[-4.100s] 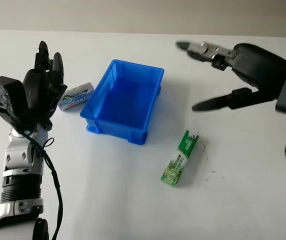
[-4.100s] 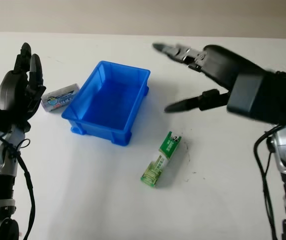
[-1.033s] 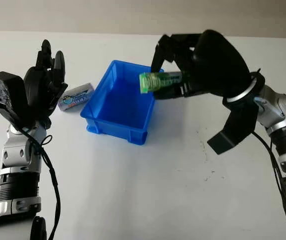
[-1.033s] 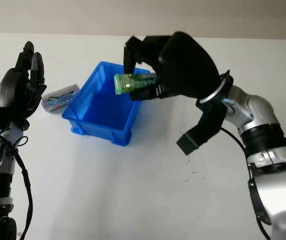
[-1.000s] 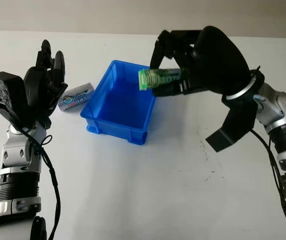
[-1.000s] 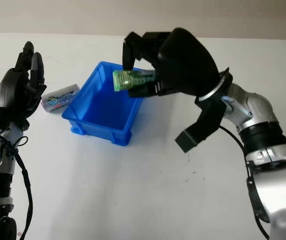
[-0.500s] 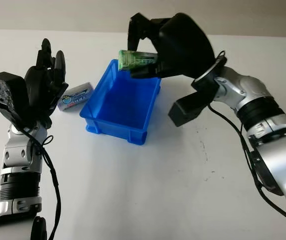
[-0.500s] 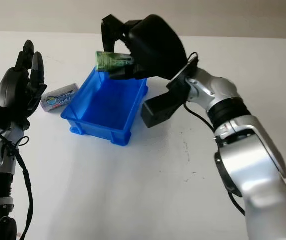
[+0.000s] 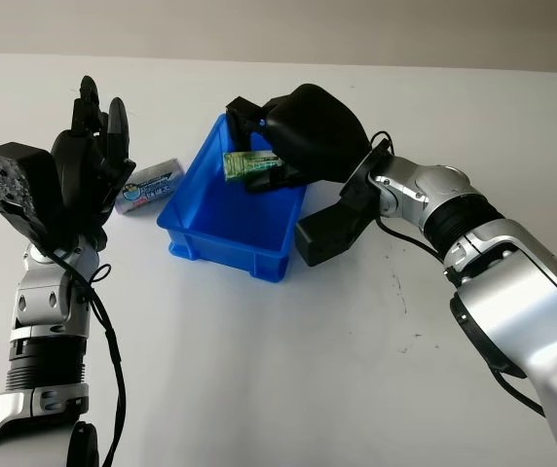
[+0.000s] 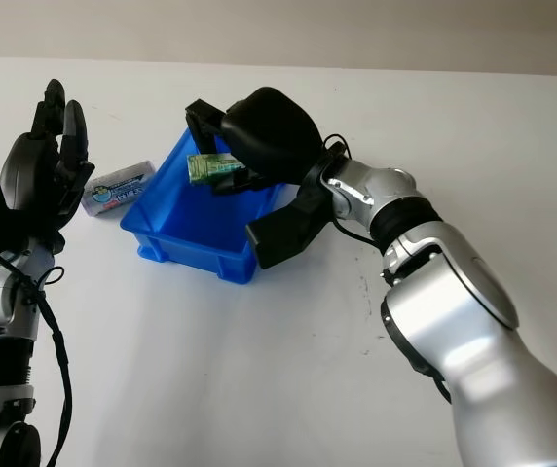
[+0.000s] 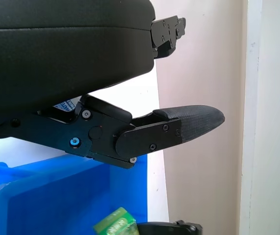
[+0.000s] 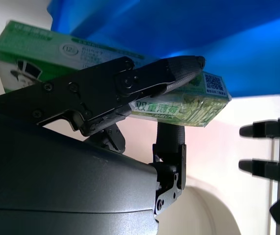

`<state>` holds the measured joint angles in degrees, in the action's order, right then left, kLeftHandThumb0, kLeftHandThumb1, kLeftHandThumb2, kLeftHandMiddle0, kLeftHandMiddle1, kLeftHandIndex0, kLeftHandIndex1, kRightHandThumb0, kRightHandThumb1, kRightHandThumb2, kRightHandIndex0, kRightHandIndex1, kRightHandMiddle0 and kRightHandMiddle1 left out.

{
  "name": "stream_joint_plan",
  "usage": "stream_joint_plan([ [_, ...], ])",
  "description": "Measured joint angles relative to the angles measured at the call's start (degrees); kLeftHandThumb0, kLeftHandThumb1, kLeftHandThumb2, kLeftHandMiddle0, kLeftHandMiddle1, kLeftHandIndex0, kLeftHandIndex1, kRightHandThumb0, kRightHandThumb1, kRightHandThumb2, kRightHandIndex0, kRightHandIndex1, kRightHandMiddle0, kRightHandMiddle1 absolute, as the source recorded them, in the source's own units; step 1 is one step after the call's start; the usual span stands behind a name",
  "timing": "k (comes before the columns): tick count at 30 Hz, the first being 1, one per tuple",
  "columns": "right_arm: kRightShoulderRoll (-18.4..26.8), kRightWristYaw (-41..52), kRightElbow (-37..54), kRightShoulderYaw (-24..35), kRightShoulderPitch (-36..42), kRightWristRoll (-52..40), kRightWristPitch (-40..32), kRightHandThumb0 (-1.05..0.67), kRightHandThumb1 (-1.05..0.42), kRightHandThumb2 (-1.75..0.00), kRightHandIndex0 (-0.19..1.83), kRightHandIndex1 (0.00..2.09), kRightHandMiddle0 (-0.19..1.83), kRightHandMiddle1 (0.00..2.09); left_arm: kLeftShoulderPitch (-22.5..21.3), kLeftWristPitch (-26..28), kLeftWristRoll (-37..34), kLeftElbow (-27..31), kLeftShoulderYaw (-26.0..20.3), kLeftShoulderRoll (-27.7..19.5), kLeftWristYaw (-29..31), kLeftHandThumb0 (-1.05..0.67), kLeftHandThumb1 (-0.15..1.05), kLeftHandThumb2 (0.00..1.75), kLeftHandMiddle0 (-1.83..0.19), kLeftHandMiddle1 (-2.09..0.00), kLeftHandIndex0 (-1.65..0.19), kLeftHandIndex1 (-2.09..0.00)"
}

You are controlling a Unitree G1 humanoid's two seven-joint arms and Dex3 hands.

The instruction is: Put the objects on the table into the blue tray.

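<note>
Right hand [image 9: 293, 146] gripping green box [image 9: 249, 165] over blue tray [image 9: 225, 229], label legible at wrist

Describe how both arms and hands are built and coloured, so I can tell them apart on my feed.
Both match: silver-grey jointed arm segments with black bands and loose black cables, ending in bulky black shells. The left hand has slim black fingers and a rough-textured black wrist block. The right hand has a rounded glossy shell and screw-jointed fingers.

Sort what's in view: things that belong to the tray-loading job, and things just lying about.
Part of the job:
- blue tray
- green box, held over the tray by the right hand
- white packet on the table left of the tray, beside the raised, open left hand

Just lying about:
- nothing apart from the white table itself
</note>
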<state>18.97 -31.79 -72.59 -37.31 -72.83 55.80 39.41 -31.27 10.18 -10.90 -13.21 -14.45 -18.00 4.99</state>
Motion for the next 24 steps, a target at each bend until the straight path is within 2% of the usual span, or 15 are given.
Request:
stream_joint_plan([
  [2,0.0,2.8,0.0,0.0,0.0,-0.7,0.0,-0.56,-1.05,-0.27,0.41,2.06,0.33,2.02,0.0,0.0,0.1,0.0,0.0,0.0,0.0,-0.75,1.05,0.64,0.19,0.00,0.19,0.00],
  [3,0.0,4.4,-0.1,0.1,0.0,-1.4,0.0,-0.60,-1.05,-0.30,0.26,1.90,0.21,1.87,0.0,-0.1,0.1,0.0,0.0,0.0,0.0,-0.75,1.05,0.64,0.19,0.00,0.19,0.00],
  [4,0.0,6.5,-0.2,0.3,0.0,-2.3,0.2,-0.61,-1.05,-0.32,0.20,1.74,0.15,1.72,0.0,-0.2,0.1,0.0,0.0,0.0,0.0,-0.75,1.05,0.63,0.19,0.00,0.19,0.00],
  [5,0.0,8.7,-0.3,0.6,0.0,-3.1,0.5,-0.63,-1.05,-0.34,0.12,1.52,0.06,1.53,0.0,-0.4,0.2,-0.1,0.0,0.0,-0.1,-0.76,1.05,0.62,0.19,0.00,0.19,0.00],
  [6,0.1,10.9,-0.3,0.8,-0.1,-4.0,0.7,-0.66,-1.05,-0.36,0.07,1.15,0.01,1.22,0.0,-0.6,0.2,-0.2,0.0,0.0,-0.1,-0.76,1.05,0.62,0.19,0.00,0.19,0.00],
  [7,0.2,12.7,-0.3,0.9,-0.1,-4.6,0.8,-0.68,-1.05,-0.37,0.11,0.85,0.04,0.95,0.0,-0.8,0.3,-0.4,0.0,0.0,-0.2,-0.76,1.05,0.62,0.19,0.00,0.19,0.00],
  [9,0.6,15.5,-0.2,1.1,-0.2,-5.4,0.9,-0.73,-1.05,-0.38,0.10,0.35,0.02,0.46,0.0,-1.3,0.3,-1.1,0.0,0.0,0.0,-0.76,1.05,0.63,0.19,0.00,0.19,0.00],
  [10,0.9,16.5,-0.1,1.4,-0.3,-5.9,0.8,-0.74,-1.05,-0.38,0.10,0.24,0.02,0.34,0.0,-1.6,0.4,-1.4,0.1,0.0,0.1,-0.76,1.05,0.63,0.19,0.00,0.19,0.00],
  [12,1.4,18.0,0.2,1.9,-0.5,-6.8,0.9,-0.76,-1.05,-0.39,0.03,0.10,-0.04,0.20,0.0,-2.0,0.4,-1.8,0.2,0.0,0.4,-0.77,1.05,0.63,0.19,0.00,0.19,0.00],
  [15,2.0,18.4,0.9,2.1,-1.2,-7.3,1.0,-0.77,-1.05,-0.41,-0.09,0.02,-0.14,0.11,-0.1,-2.3,0.5,-2.3,0.4,0.0,0.6,-0.76,1.05,0.63,0.19,0.00,0.19,0.00],
  [18,2.2,18.5,1.5,2.4,-1.5,-7.9,1.1,-0.77,-1.05,-0.42,-0.17,0.01,-0.18,0.02,-0.3,-2.3,0.4,-2.4,0.4,0.0,0.7,-0.76,1.05,0.63,0.19,0.00,0.19,0.00],
  [24,2.4,16.7,2.3,3.2,-1.9,-8.7,1.2,-0.81,-1.05,-0.46,-0.19,0.00,-0.19,0.00,-0.3,-2.3,0.9,-2.4,0.5,0.0,0.6,-0.76,1.05,0.62,0.19,0.00,0.19,0.00],
])
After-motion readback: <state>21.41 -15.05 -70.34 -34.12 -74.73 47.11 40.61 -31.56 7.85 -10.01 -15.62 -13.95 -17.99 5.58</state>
